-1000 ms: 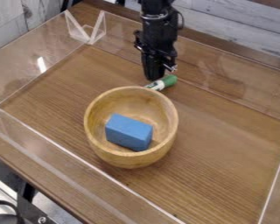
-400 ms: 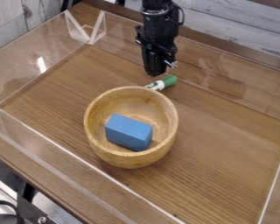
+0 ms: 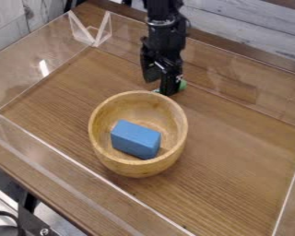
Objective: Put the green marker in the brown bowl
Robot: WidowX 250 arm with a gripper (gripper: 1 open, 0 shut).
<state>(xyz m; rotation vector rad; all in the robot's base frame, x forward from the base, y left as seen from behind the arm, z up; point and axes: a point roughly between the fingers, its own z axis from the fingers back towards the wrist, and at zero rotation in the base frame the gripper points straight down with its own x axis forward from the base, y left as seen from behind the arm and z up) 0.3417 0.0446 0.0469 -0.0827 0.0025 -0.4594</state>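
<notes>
Arm and gripper (image 3: 164, 81): moved since the earlier frame, the fingers having been spread and the tool brought over the green marker (image 3: 180, 86), which was left in much the same spot on the table (image 3: 236, 152).

Green marker: located on the tabletop, just beyond the brown bowl's (image 3: 139, 171) far rim and outside it; partly hidden by the gripper. Support appeared to be given by the table alone.

Brown bowl: set upright, its mouth left upward, so that the marker could be received from above. Blue block (image 3: 135, 140): held within by the bowl's wall and floor, toward the near side; room was judged to be left beside it.

Gripper: fingers seen parted, with no firm hold made out; the spread was judged suited to straddling the slim barrel. Arm: reached in from the far side, pointed downward, its tip kept low at the marker.
</notes>
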